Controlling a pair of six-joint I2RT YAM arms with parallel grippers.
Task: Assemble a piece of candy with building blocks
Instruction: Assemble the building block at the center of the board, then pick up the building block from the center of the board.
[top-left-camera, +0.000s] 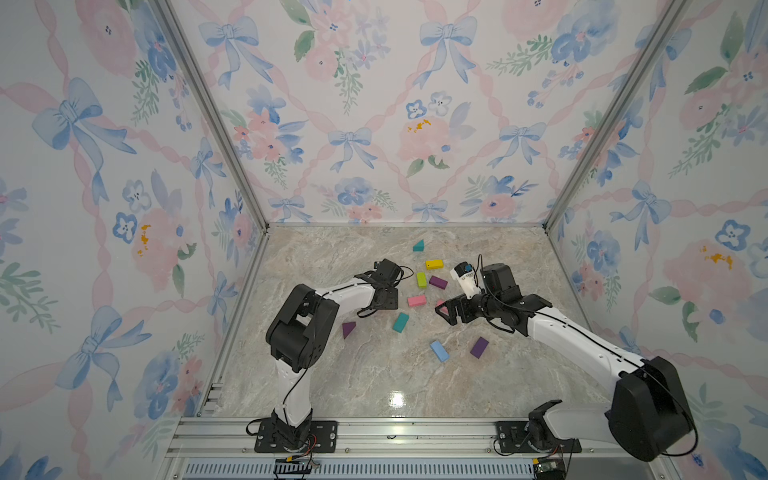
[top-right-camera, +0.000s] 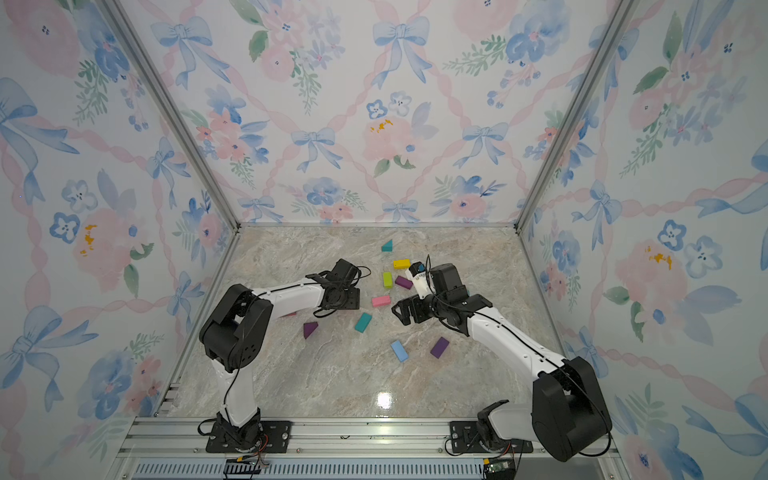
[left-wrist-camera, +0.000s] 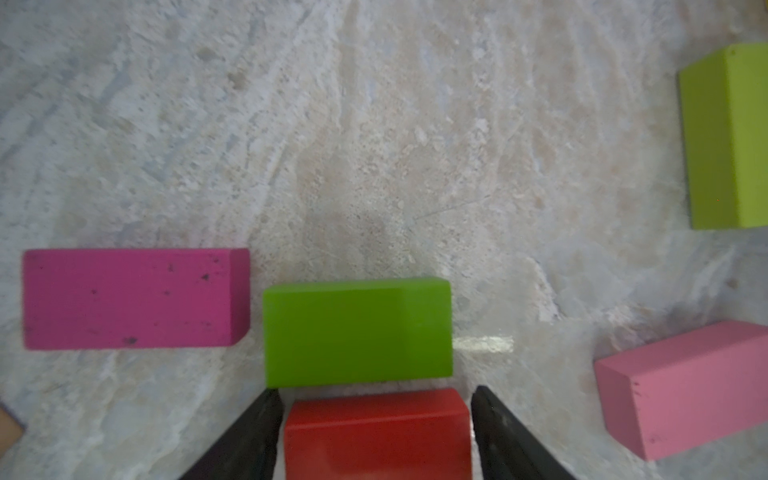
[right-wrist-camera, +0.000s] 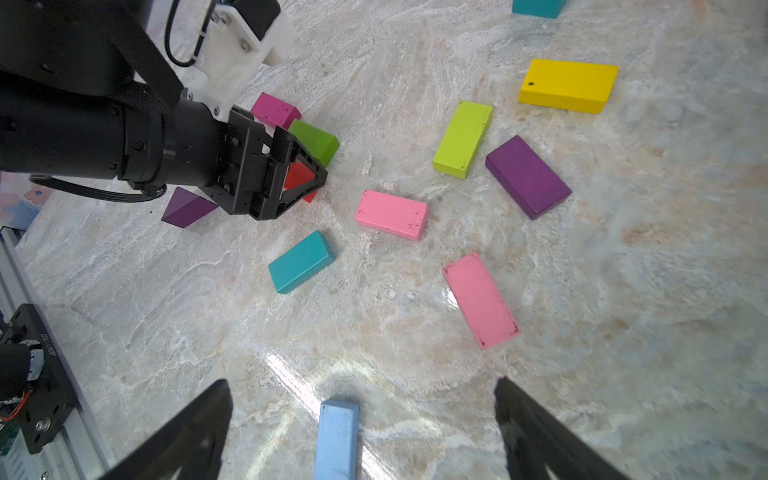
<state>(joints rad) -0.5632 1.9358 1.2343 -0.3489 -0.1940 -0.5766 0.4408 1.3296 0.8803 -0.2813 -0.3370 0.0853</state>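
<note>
Left wrist view: we find the red brick (left-wrist-camera: 376, 434) flat on the marble surface (left-wrist-camera: 374, 124), set between the jaws of the left gripper (left-wrist-camera: 376, 392).
Left jaws: one black finger (left-wrist-camera: 249, 440) stands close along each side of the red brick; we cannot tell whether they press it or stand just off it.
Nearest blocks: a green brick (left-wrist-camera: 357, 332) lies just beside the red one, with a thin gap between them. A magenta brick (left-wrist-camera: 129, 299) lies just beside the green, end to end.
Pink brick (top-left-camera: 416, 301): in both top views we see it near the left gripper, at three o'clock from it.
Around the pink brick: lime brick (top-left-camera: 421, 279) at twelve o'clock, teal brick (top-left-camera: 400, 322) at seven, yellow brick (top-left-camera: 434, 264) further off at one.
Right gripper (right-wrist-camera: 362, 381): at three o'clock from the pink brick, jaws wide apart, gripping nothing.
Blue brick (top-left-camera: 439, 350): at six o'clock from the right gripper, apart from it.
Outliers: purple prism (top-left-camera: 348, 329) at seven o'clock from the left gripper; teal prism (top-left-camera: 418, 246) at twelve o'clock from the lime brick, well apart.
</note>
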